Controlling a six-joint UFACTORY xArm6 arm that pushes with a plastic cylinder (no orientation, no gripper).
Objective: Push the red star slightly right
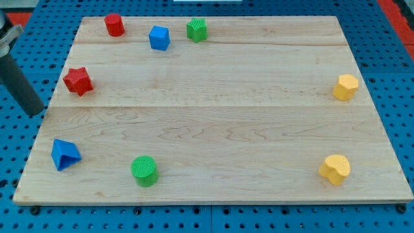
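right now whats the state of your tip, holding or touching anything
My tip: a bare rod, no claw, holding nothing. It sits at the board's left edge, below-left of the red star, apart from it.

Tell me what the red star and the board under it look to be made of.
The red star: probably moulded or printed plastic, with uniform matte colour. The board: likely pale wood, showing grain lines and plank seams. My tip sits left of the star.

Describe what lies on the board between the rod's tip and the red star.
Nothing: in the camera view only bare wood separates my tip, at the board's left edge, from the red star up to its right.
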